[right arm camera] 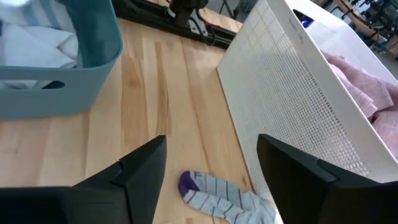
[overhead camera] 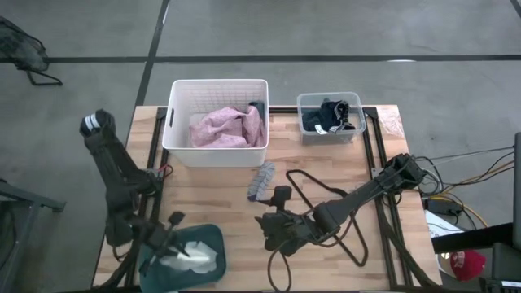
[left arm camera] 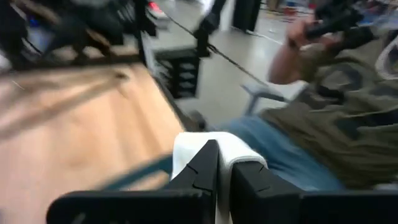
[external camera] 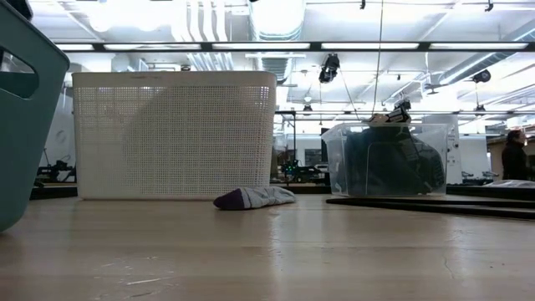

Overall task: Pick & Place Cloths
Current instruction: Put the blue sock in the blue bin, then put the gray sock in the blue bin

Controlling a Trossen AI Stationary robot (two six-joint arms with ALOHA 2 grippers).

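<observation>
Beside the white basket (overhead camera: 216, 122), your sock (right arm camera: 227, 199) lies on the surface under the right gripper (right arm camera: 211, 168), fingers spread for the pick: lower, then pinch; left fingers (left arm camera: 199, 171) clamp a white cloth (left arm camera: 186, 146) over the teal bin (overhead camera: 207, 240).

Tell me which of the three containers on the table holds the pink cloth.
The big white basket holds the pink garment. The small clear bin has dark garments, and the teal bin has white cloth.
</observation>
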